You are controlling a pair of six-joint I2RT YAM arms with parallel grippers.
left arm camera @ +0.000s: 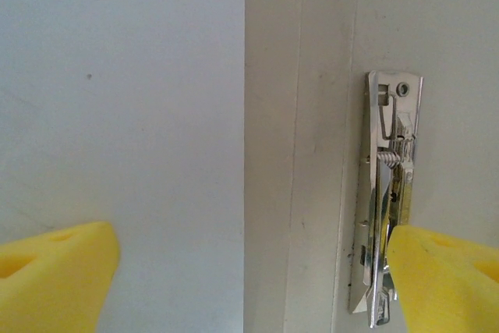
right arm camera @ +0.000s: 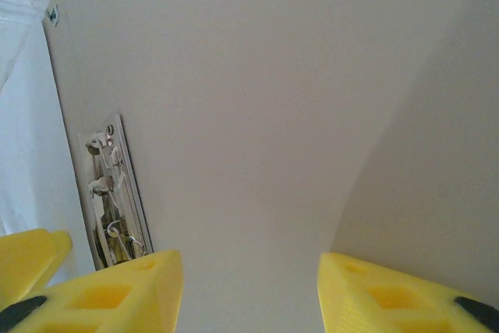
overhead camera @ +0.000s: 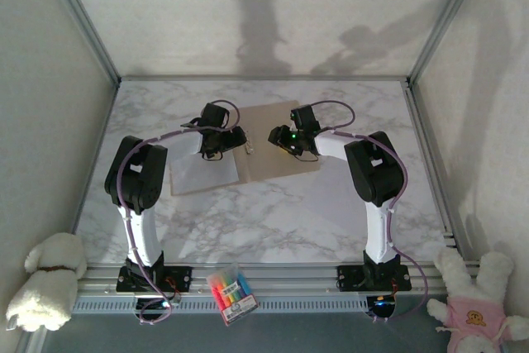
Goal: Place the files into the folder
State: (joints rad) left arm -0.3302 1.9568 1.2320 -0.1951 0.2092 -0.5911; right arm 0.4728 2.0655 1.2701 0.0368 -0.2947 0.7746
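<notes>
Folder (overhead camera: 263,126) lies open, centred near the worktop's (overhead camera: 289,212) rear edge, with the files (overhead camera: 198,178) at its left side. The wrist views add a metal spring clip (left arm camera: 387,200) on the tan board. Left pincer (left arm camera: 249,278) and right pincer (right arm camera: 249,286) stand apart, gripping nothing.

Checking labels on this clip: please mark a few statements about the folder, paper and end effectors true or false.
1. The folder lies open on the table. True.
2. The left end effector is clamped on the paper. False: its jaws stand wide apart above the paper, with nothing between them.
3. A metal clip sits inside the folder. True.
4. The highlighter pack lies on the folder. False: it sits at the near edge, between the arm bases.
</notes>
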